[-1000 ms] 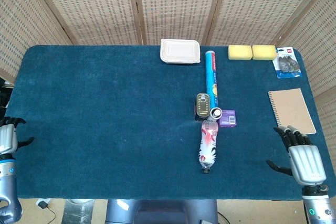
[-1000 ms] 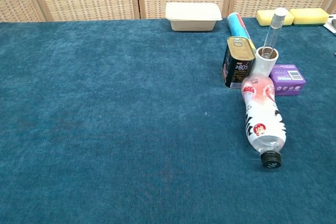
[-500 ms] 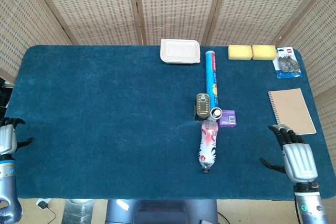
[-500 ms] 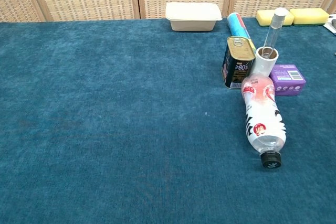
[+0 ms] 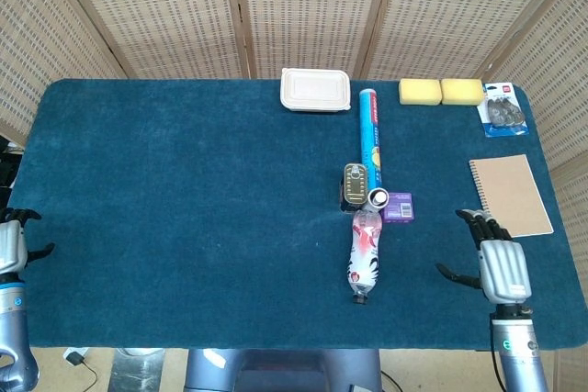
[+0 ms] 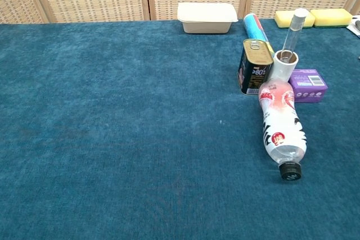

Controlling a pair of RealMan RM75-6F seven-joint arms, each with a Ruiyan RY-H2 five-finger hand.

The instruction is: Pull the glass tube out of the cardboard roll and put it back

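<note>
From the head view, the right hand (image 5: 501, 266) is hovering over the near right of the table (image 5: 184, 190), fingers spread wide and holding nothing; the left hand (image 5: 11, 245) is sitting at the near left edge, likewise splayed and empty. The cardboard roll (image 5: 378, 197) is standing beside the tin can (image 5: 354, 184).

From the chest view, the glass tube (image 6: 293, 32) is sticking up out of the cardboard roll (image 6: 281, 67) (leaning slightly right), with the plastic bottle (image 6: 281, 126) lying just in front.
</note>
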